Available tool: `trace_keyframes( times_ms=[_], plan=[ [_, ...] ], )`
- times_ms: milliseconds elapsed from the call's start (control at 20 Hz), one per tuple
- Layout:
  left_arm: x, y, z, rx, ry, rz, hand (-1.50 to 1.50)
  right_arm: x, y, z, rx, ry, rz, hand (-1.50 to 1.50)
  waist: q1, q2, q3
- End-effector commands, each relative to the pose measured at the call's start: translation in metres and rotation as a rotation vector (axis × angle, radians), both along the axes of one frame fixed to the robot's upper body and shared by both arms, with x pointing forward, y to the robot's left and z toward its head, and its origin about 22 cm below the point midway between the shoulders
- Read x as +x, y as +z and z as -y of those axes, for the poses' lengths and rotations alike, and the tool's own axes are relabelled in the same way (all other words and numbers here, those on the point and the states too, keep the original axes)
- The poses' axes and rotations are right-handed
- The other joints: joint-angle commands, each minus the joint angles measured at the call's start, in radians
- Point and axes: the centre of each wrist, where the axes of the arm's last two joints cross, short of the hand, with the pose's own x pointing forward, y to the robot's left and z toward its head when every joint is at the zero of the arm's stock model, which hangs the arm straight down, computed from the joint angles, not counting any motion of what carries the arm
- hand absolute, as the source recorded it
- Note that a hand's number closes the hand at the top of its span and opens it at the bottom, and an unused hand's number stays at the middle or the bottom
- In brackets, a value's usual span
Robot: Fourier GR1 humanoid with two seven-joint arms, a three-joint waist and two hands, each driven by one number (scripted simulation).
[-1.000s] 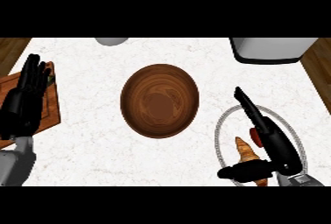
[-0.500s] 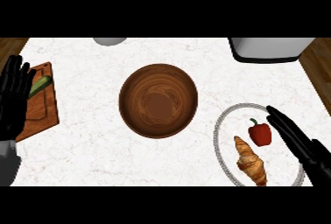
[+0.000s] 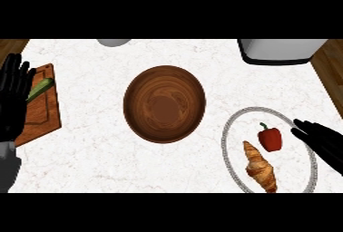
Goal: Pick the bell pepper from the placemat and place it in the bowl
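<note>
At the far left my left hand (image 3: 15,97) rests open with straight fingers, holding nothing, over the edge of a wooden cutting board (image 3: 41,120) that carries a green vegetable (image 3: 40,89). In the middle sits the brown wooden bowl (image 3: 164,103), with nothing in it that I can see. To its right lies the round white-rimmed placemat (image 3: 230,149), and on it the red bell pepper (image 3: 270,138), stem up, just above a croissant (image 3: 261,167). My right hand (image 3: 324,142) is just beside the pepper, fingers straight and spread toward it, gripping nothing. So I judge the task barely begun: grasping, carrying to the bowl and releasing all remain.
</note>
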Motion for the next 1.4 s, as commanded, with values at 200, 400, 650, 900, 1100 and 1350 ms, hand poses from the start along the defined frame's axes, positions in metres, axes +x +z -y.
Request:
trace_keyframes(
  times_ms=[200,400,650,900,1100,1350],
  plan=[
    [0.001,-0.017,0.000,0.006,-0.025,0.022,0.00,0.020,0.026,0.006,-0.209,-0.009,-0.167,-1.50,0.025,0.005,0.002],
    [0.003,0.005,0.002,-0.010,-0.034,0.003,0.00,0.026,0.006,0.004,-0.228,-0.046,-0.189,-1.50,0.023,0.002,0.003],
    [0.015,-0.005,0.013,0.009,-0.002,0.020,0.00,0.037,-0.008,0.021,-0.229,-0.041,-0.215,-1.50,0.016,0.003,0.003],
    [0.008,-0.019,0.010,-0.004,-0.027,-0.002,0.00,0.040,-0.047,0.029,-0.226,-0.041,-0.241,-1.50,0.014,0.003,0.003],
    [0.011,-0.003,0.000,-0.001,-0.021,0.012,0.00,0.065,-0.060,0.012,-0.222,-0.083,-0.253,-1.50,0.021,0.004,0.003],
    [-0.002,-0.013,-0.001,0.018,-0.023,0.009,0.00,0.053,-0.104,0.020,-0.241,-0.083,-0.239,-1.50,0.019,0.003,0.003]
  ],
)
